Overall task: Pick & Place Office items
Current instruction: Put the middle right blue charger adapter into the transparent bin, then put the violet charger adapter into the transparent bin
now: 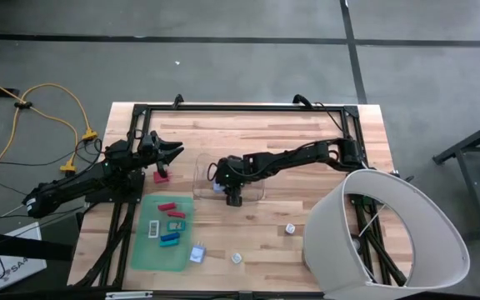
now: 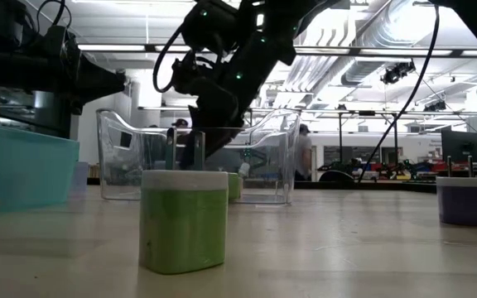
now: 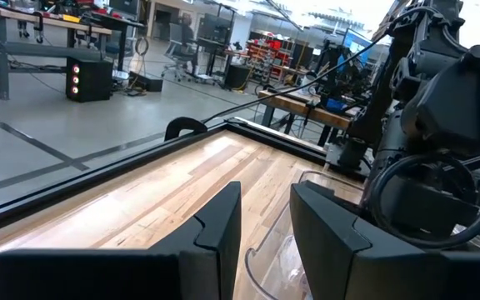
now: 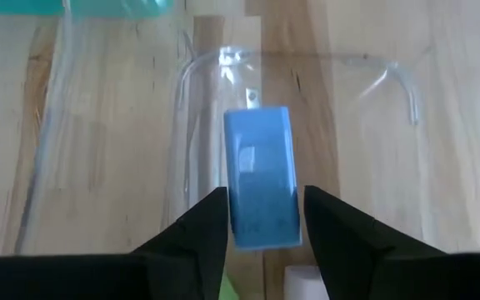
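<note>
One blue block (image 4: 261, 175) sits between the right gripper's (image 4: 261, 223) parted fingers, over the clear bin (image 4: 298, 100); they should spread wider and lift straight. Left gripper (image 3: 265, 225) waits, narrowly parted, empty, near the bin.

Two matte black, jointed robot arms of blocky segments, with thin black cables looping along them. The left gripper (image 3: 261, 242) and right gripper (image 4: 265, 229) each end in two flat, wedge-shaped black fingers (image 4: 202, 237) with angled inner faces.
</note>
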Tool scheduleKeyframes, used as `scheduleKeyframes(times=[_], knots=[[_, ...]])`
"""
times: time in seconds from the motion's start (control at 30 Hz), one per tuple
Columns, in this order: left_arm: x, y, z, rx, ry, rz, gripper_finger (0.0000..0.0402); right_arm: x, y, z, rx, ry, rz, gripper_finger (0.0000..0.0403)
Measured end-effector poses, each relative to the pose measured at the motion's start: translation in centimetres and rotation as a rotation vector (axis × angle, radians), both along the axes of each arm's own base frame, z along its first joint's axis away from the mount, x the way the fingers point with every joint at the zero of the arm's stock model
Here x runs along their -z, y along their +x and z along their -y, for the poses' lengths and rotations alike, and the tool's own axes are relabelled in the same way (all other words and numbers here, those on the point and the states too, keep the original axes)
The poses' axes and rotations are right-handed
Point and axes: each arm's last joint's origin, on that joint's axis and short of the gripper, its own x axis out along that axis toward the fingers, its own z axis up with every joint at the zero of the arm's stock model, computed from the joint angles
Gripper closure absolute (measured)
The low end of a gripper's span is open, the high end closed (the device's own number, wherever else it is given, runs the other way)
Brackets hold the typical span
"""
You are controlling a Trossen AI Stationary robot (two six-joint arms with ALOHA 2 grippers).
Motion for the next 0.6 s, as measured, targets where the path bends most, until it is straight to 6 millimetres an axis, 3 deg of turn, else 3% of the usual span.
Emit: scheduleKeyframes(times=[0.37, 0.6], knots=[[0.0, 0.0, 0.0, 0.0, 0.0, 0.0, 0.0299, -4.0, -0.2, 0.5, -0.027, -0.1, 0.109, 0.0257], [0.0, 0.0, 0.0, 0.0, 0.0, 0.0, 0.0299, -5.5, -0.4, -1.7, -0.1, -0.142, 0.156, 0.0257]])
